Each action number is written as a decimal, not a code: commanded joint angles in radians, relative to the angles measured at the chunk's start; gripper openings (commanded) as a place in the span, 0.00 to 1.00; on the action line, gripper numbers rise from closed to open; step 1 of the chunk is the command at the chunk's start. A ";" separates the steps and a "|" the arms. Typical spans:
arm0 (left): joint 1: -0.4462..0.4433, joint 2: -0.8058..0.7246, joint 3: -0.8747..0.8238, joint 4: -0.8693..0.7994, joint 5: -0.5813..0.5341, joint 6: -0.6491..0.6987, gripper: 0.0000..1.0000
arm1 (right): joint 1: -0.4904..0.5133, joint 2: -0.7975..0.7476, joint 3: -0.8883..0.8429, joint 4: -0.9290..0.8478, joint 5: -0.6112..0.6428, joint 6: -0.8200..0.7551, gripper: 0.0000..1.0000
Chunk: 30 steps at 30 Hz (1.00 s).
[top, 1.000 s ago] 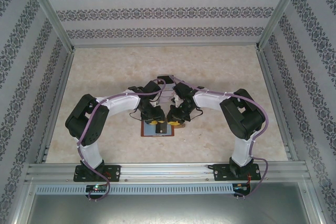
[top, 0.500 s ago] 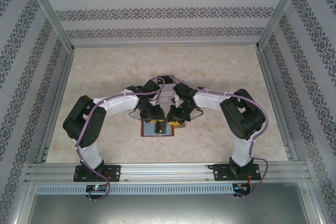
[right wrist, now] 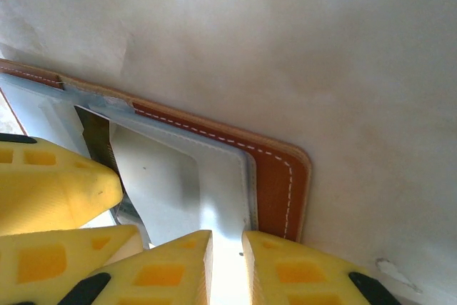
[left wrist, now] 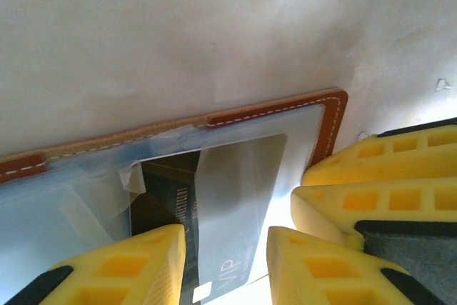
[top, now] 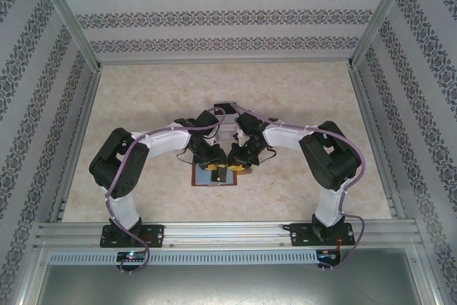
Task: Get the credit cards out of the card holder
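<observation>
Near edge, top view: both arms are folded inward from their bases, and the wrists meet over the card holder (top: 214,176). It lies open and flat on the table (top: 143,105).

Left gripper (left wrist: 227,242): placed at the near side of the card holder, jaws apart, one finger on each side of the dark card (left wrist: 161,201). The card lies partly out of its grey-blue pocket, with "VIP" lettered at its near end. A pale band covers one half of it; sheen or a second card, cannot be told. Whether the pads pinch the card's edges cannot be told either.

Right gripper (right wrist: 227,239): set close beside the left one, toward the holder's right corner. The jaws are nearly together with a thin pale edge in the gap. Whether it is clamped, and whether it is pocket lining or card, cannot be told.

Far side of the holder: stitched brown rim, then table.

Risks, as judged:
- The glossy, thin card could slip free if it is caught only by its edges.
- The holder could be dragged or lifted with the card if it is not pinned, because of pocket friction.
- A curl of clear film (left wrist: 131,176) at the pocket mouth could snag the card.
- The fingers are crowded, so a sideways correction could knock the grippers together.
</observation>
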 commanded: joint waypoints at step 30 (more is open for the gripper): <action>0.012 -0.066 -0.019 -0.035 -0.048 -0.008 0.36 | -0.002 -0.014 -0.034 -0.025 0.027 -0.013 0.22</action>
